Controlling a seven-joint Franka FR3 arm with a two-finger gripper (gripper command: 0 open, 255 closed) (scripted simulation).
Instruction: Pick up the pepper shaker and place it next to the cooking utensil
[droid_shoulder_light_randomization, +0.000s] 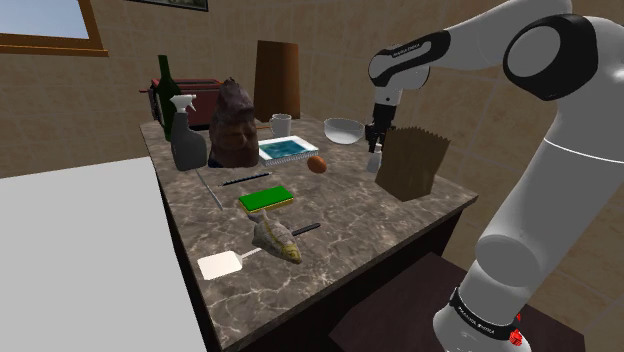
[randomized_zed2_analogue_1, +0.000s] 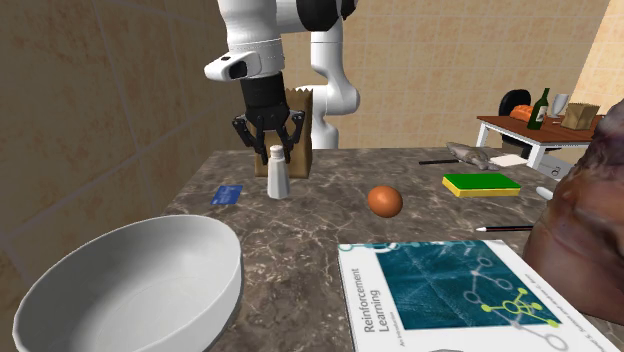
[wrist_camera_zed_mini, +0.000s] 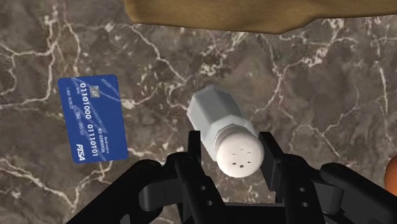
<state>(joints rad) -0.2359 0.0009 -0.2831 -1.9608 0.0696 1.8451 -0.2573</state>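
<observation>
**Pincer Poised Over the Shaker, Lift Not Yet Made**

From where I stood, the all-black two-finger pincer (randomized_zed2_analogue_1: 274, 149) hung straight down over the pale, faceted pepper shaker (randomized_zed2_analogue_1: 277, 171) with its white perforated cap. The fingers stood apart, one on either side of the cap, and as far as I could see neither pressed on it. The shaker stood upright on the dark, marble-veined desk (droid_shoulder_light_randomization: 330, 262), its base flat on the surface. In the second exterior view a brown paper bag (randomized_zed2_analogue_1: 300, 130) rose at its twelve o'clock and a blue bank card (randomized_zed2_analogue_1: 227, 194) lay near its eight o'clock.

I judged that the task was barely begun: the approach was done, but the grasp, the lift and the carry were all left. The cooking utensil, a white-bladed spatula (droid_shoulder_light_randomization: 219, 265) with a dark handle, lay well apart from the shaker, toward eight o'clock in the shoulder view. A mottled fish (droid_shoulder_light_randomization: 277, 240) lay across its handle. The carry would need to cross only part of the desk.
</observation>
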